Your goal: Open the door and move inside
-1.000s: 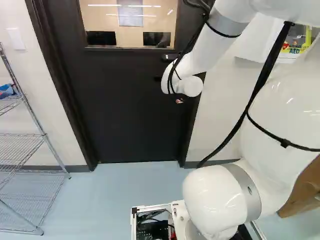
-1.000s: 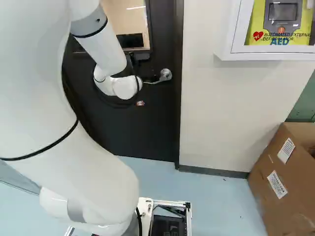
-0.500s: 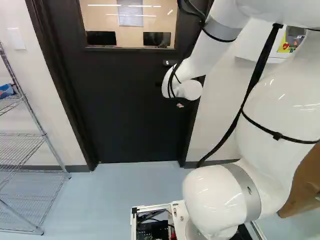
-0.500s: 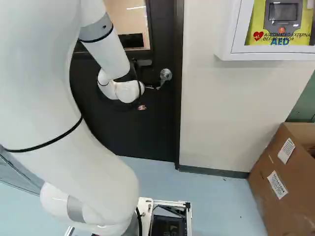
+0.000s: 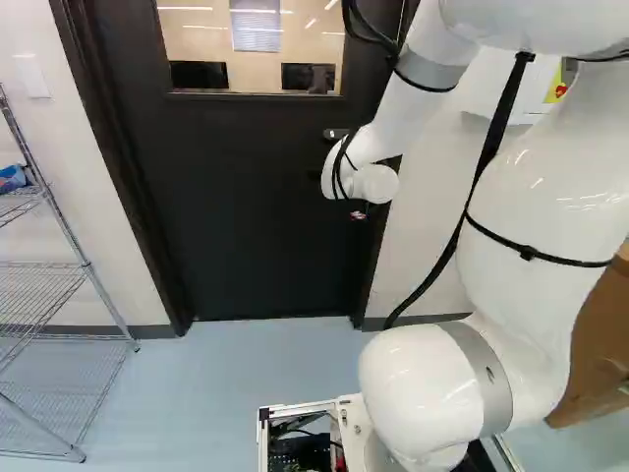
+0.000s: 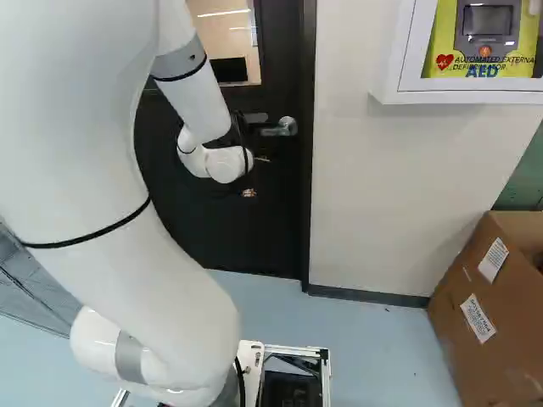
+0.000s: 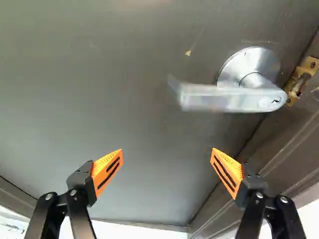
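Observation:
The dark door (image 5: 256,216) stands in its frame, looking closed in both base views. In the right base view its silver lever handle (image 6: 280,127) lies about level, above and right of my gripper (image 6: 249,192), which is mostly hidden by the white wrist. A small reddish part of it shows. The wrist view has the lever (image 7: 224,97) blurred at its free end, ahead of the gripper (image 7: 166,155) and clear of both fingers. The orange-padded fingers stand wide apart with nothing between them. A brass latch plate (image 7: 302,77) shows at the door's edge.
A wire shelf (image 5: 59,295) stands left of the door. Right of the door frame (image 6: 309,195) are a wall-mounted AED cabinet (image 6: 386,76) and a cardboard box (image 6: 462,305) on the floor. Bare blue floor (image 5: 226,374) lies before the door.
My wrist and gripper have moved down and slightly right, away from the lever. Half a second ago the lever slanted steeply down; now it is level. The base and door have not visibly moved.

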